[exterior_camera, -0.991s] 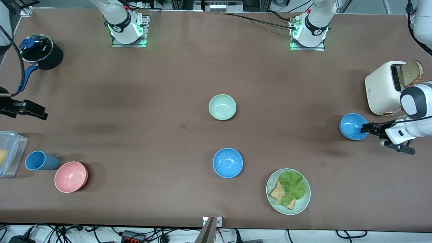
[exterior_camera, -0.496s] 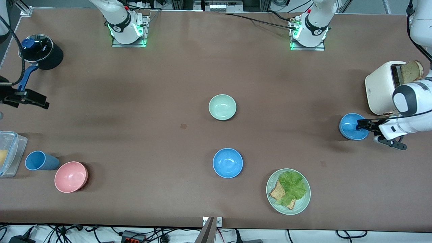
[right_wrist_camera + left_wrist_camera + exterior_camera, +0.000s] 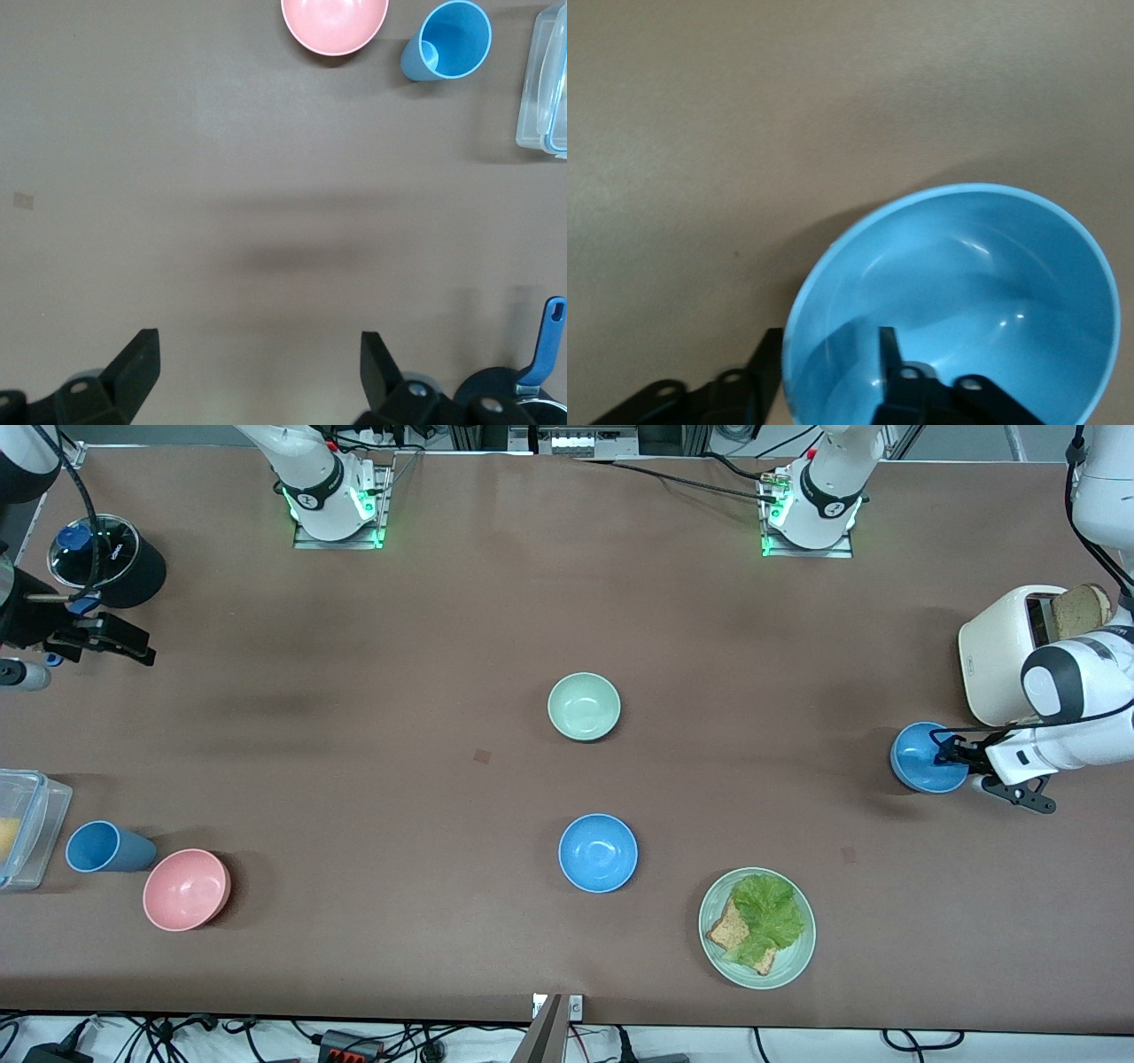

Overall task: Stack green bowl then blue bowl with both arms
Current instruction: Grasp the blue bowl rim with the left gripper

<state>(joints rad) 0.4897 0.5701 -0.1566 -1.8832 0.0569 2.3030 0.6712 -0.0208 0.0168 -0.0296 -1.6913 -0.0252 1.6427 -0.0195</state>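
Note:
The pale green bowl (image 3: 584,706) sits upright mid-table. One blue bowl (image 3: 598,852) stands nearer the front camera than it. A second blue bowl (image 3: 912,762) (image 3: 966,266) stands beside the toaster at the left arm's end. My left gripper (image 3: 941,755) (image 3: 828,350) is open and straddles this bowl's rim, one finger inside and one outside, with a gap left at the inner wall. My right gripper (image 3: 140,651) (image 3: 261,354) hangs wide open and empty over bare table by the black pot.
A white toaster (image 3: 1001,655) holding bread (image 3: 1081,615) stands close to the left arm. There is a pale green plate (image 3: 711,903) with lettuce and toast. A pink bowl (image 3: 186,888), blue cup (image 3: 106,847), plastic container (image 3: 22,828) and lidded black pot (image 3: 106,562) are at the right arm's end.
My left gripper has slid over the blue bowl's rim and its jaws have narrowed. The right arm has drifted away from the front camera, toward the black pot.

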